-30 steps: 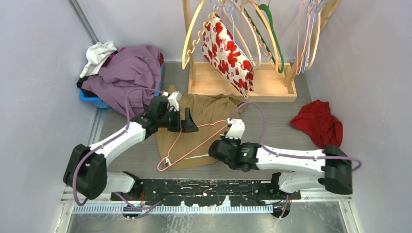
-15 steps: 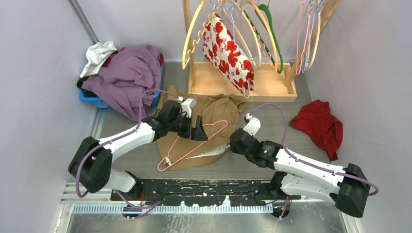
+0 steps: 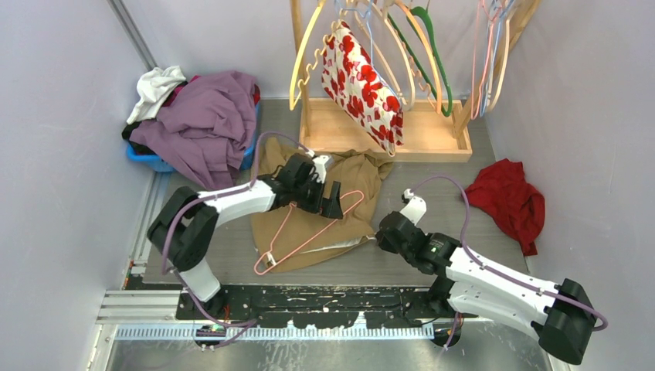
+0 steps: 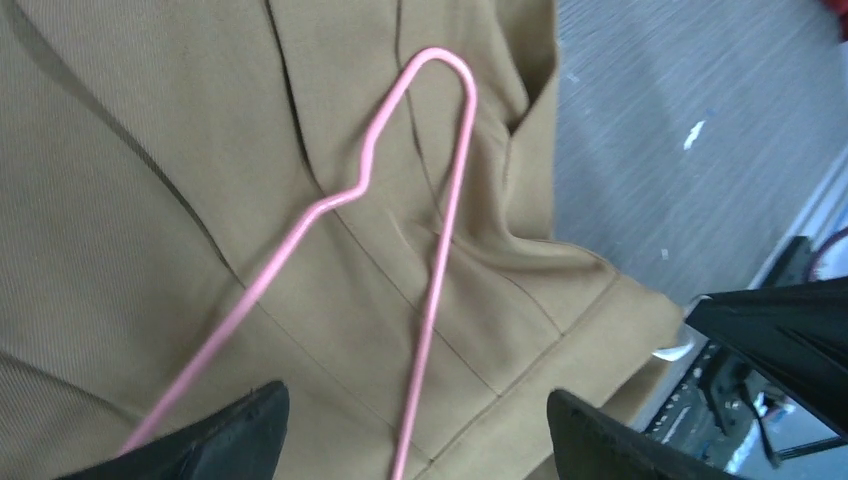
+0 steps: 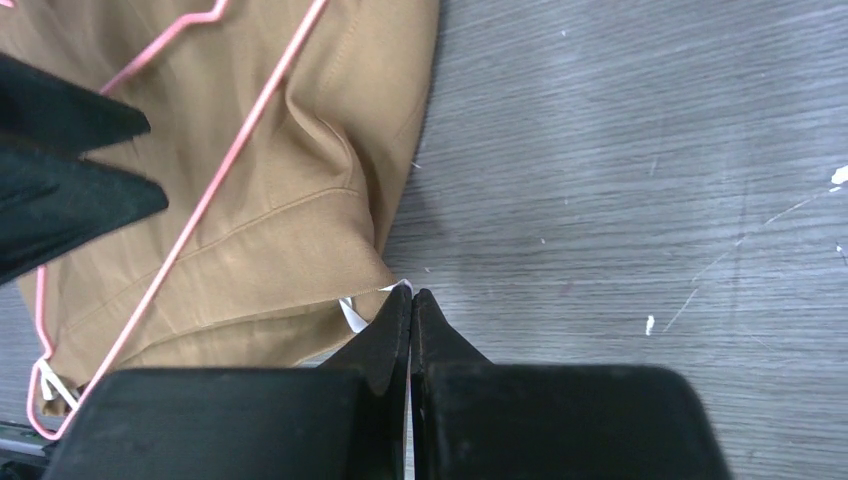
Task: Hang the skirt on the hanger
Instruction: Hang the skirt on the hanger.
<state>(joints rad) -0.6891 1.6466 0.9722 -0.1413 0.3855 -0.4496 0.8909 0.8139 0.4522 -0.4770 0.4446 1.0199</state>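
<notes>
tan woven cloth: judge the skirt light and limp, lying flat on the worktop beneath the pink wire hanger, so grip a seamed edge. the left gripper hangs spread over the hanger, farther right than before. the right gripper, pressed together at the skirt's near corner, has drawn back rightward.

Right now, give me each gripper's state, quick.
Left gripper: open, over the pink hanger.
Right gripper: shut on the white tag at the skirt's edge.
</notes>
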